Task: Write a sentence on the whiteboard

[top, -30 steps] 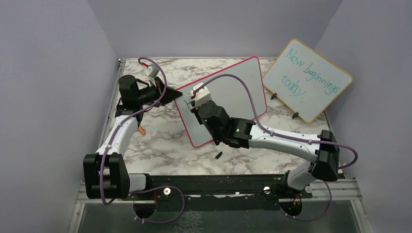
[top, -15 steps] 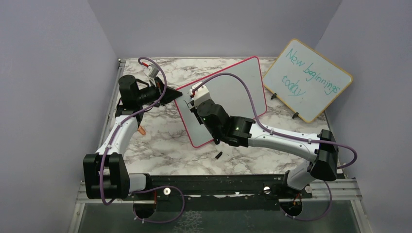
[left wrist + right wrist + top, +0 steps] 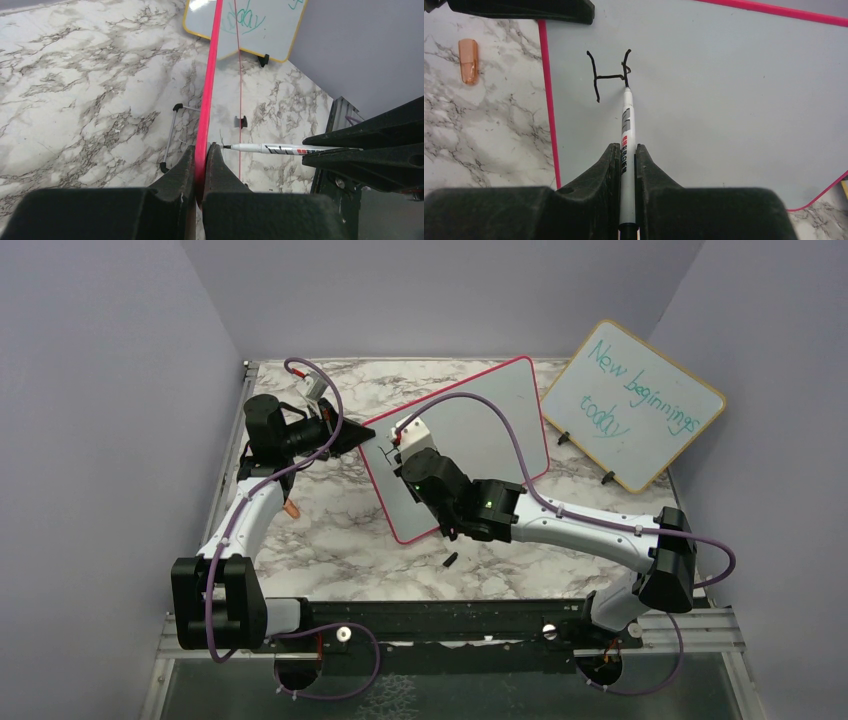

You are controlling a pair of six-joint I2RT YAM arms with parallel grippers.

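Observation:
The whiteboard (image 3: 480, 420), white with a pink-red frame, stands tilted on the marble table. My left gripper (image 3: 352, 437) is shut on its left edge; in the left wrist view the jaws (image 3: 201, 147) clamp the pink frame (image 3: 212, 75). My right gripper (image 3: 400, 462) is shut on a white marker (image 3: 626, 125), whose tip touches the board (image 3: 724, 100) at the lower end of the right stroke of a black letter "H" (image 3: 610, 76). That is the only writing on it. The marker also shows in the left wrist view (image 3: 280, 148).
A wooden-framed board (image 3: 632, 403) with teal writing stands at the back right. A small black cap (image 3: 450, 560) lies on the table in front of the whiteboard. An orange piece (image 3: 291, 508) lies to the left of the board, by the left arm.
My right gripper has moved slightly down along the board with the marker. The left arm and the board have not moved.

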